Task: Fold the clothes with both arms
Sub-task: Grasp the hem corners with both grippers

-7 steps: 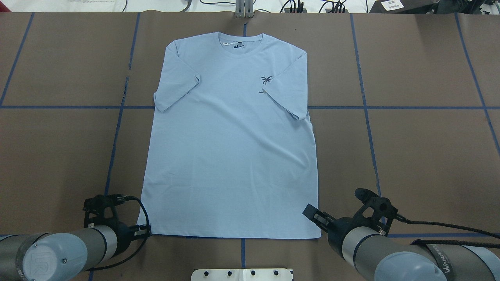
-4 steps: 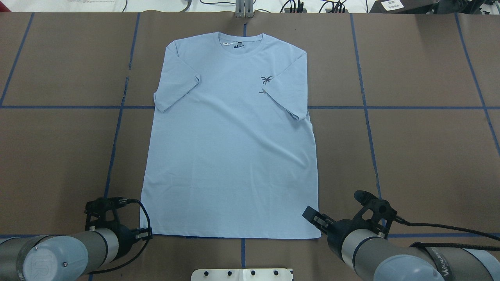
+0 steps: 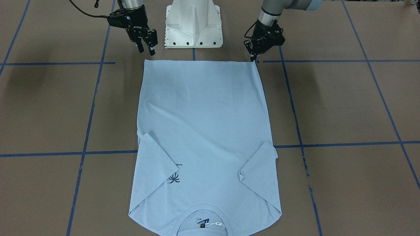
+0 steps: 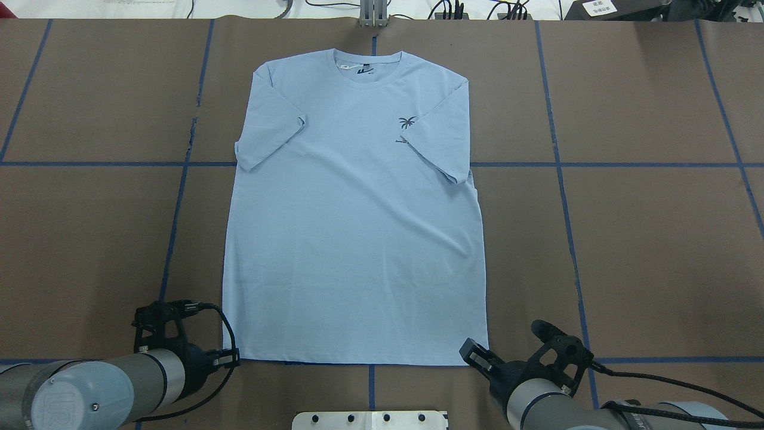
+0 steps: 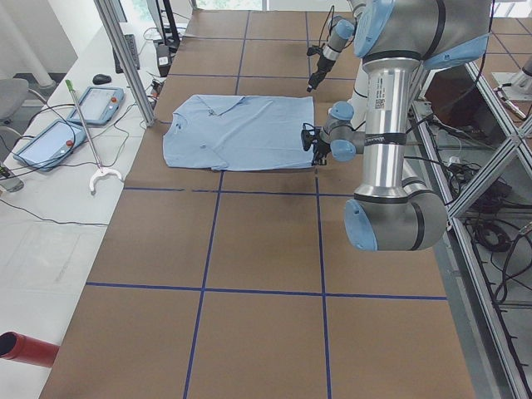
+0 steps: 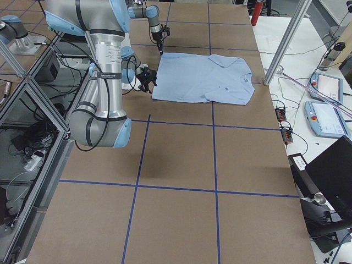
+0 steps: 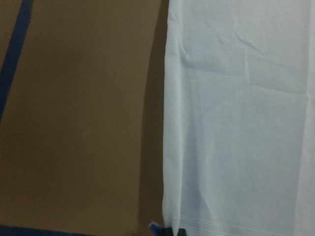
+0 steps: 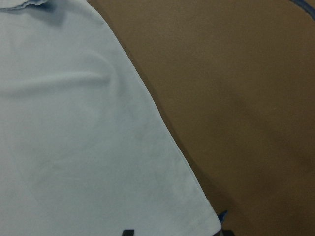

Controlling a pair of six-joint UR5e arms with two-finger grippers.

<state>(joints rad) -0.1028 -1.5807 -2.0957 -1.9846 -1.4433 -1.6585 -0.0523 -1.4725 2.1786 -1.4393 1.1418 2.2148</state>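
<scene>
Reaching left gripper (image 3: 254,57): at one hem corner; its jaws are shut.
Right gripper (image 3: 146,49): jaws apart, over the other hem corner.
T-shirt (image 3: 203,124): flat, mid-table (image 3: 328,98); long axis near-to-far edge, collar pointing away from robot.
Count: two grippers, one shirt.

Overhead looks forward from behind the robot (image 3: 193,23); front view faces it steeply. Side cameras look steeply down on the surface (image 4: 656,239). Close wrist cameras apparently frame the t-shirt's (image 4: 358,239) hem corners.
</scene>
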